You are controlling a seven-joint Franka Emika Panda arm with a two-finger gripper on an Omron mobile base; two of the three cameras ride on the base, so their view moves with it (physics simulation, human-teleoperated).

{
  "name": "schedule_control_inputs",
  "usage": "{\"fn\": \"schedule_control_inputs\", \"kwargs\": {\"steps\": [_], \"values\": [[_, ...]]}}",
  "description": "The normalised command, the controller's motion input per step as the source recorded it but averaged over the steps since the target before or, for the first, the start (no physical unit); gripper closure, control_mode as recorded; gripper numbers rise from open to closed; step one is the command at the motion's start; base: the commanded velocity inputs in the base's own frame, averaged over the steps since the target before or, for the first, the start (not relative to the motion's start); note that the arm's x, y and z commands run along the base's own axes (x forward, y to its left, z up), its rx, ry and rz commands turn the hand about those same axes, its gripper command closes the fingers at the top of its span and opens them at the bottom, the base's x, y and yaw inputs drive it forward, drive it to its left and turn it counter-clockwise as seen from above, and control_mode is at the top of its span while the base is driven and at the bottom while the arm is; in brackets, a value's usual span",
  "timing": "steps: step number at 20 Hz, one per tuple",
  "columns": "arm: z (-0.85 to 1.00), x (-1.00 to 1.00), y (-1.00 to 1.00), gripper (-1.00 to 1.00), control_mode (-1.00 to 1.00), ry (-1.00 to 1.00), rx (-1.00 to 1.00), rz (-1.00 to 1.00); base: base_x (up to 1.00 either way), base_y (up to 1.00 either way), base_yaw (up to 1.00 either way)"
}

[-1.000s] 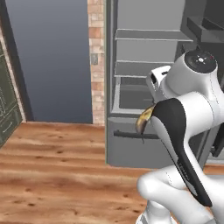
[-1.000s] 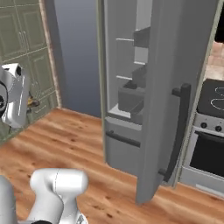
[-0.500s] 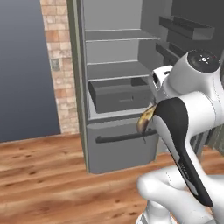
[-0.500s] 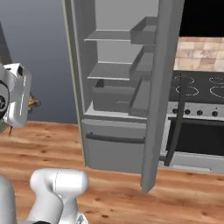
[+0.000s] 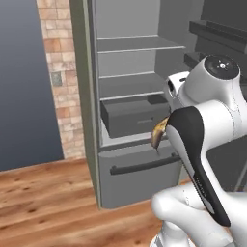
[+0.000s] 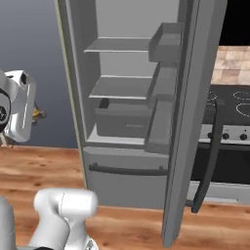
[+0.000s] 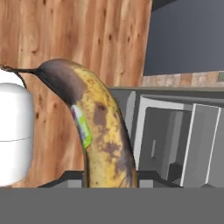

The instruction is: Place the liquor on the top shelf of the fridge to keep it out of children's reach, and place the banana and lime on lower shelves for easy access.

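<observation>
Our white bent arm [image 5: 202, 120] holds up before the open grey fridge [image 5: 130, 87]; our gripper [image 7: 109, 177] pinches the spotty yellow-brown banana [image 7: 98, 127], which points straight out from it.

Light is even and soft throughout, with no clear source and no glare. The fridge [image 6: 136, 97] interior is flat grey, faintly darker under its shelves. Edges look slightly soft and pixelated. Close above the pincer, the banana [image 7: 103, 131] appears coarse and blurry.
</observation>
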Motion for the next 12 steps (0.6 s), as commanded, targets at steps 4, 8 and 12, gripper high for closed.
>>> {"fn": "schedule_control_inputs", "kwargs": {"steps": [4, 8, 12], "values": [[0.0, 0.0, 0.0, 1.0, 1.0, 0.0, 0.0, 0.0, 0.74, -0.21, 0.0], [0.0, 0.0, 0.0, 1.0, 1.0, 0.0, 0.0, 0.0, 0.64, -0.14, 0.0], [0.0, 0.0, 0.0, 1.0, 1.0, 0.0, 0.0, 0.0, 0.54, -0.3, 0.0]]}}
